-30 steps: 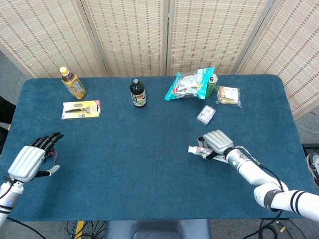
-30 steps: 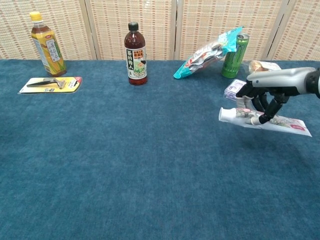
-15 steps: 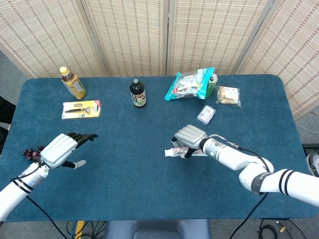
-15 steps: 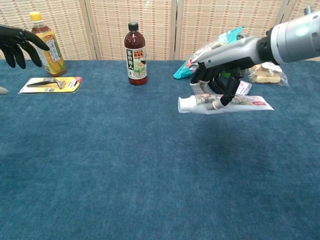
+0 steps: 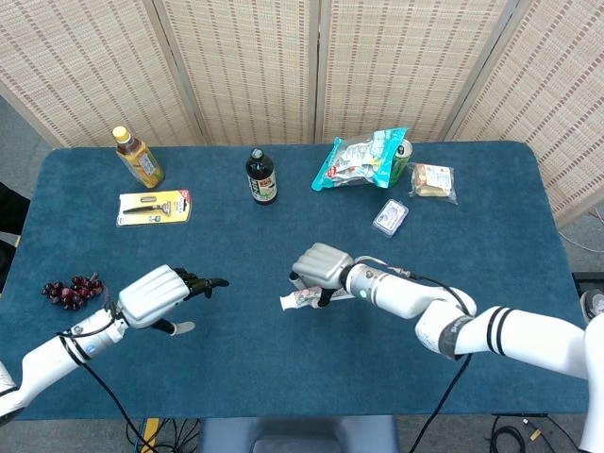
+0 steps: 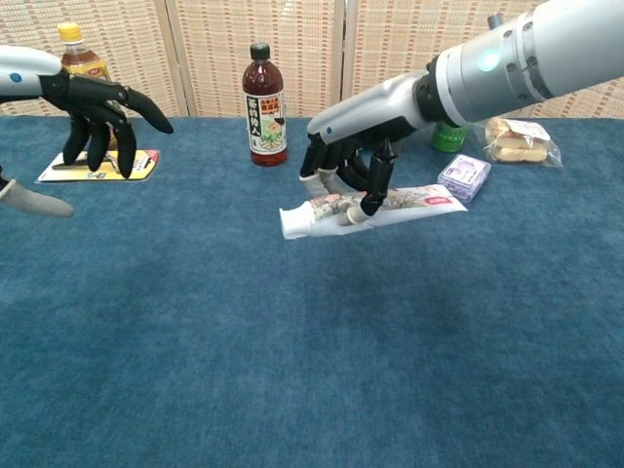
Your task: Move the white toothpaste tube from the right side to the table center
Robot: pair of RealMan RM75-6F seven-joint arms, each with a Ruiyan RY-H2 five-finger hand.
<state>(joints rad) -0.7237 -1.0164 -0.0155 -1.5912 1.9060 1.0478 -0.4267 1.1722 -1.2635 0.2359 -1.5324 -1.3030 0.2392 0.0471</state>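
The white toothpaste tube (image 6: 369,207) is held above the blue table (image 5: 283,359), near its middle, with the cap end pointing toward the robot's left side and the flat end toward the right. It is gripped from above by the right hand (image 6: 349,166), whose dark fingers (image 6: 373,192) are curled around the tube body; the tube seems to be lifted a little off the cloth, but this cannot be told surely from either view. The left hand (image 5: 159,294) is seen over the left part of the table with its fingers spread apart, and nothing is held in it. A bunch of dark grapes (image 5: 68,291) is lying near this hand, by the table edge. Farther back, a dark bottle (image 6: 264,105) is standing upright, and a yellow-capped tea bottle (image 5: 138,158) is placed beside a razor pack (image 5: 154,207). On the right side, a small purple box (image 6: 463,176), a teal snack bag (image 5: 361,159), a green can (image 5: 402,160) and a wrapped bread (image 6: 517,140) are grouped together.
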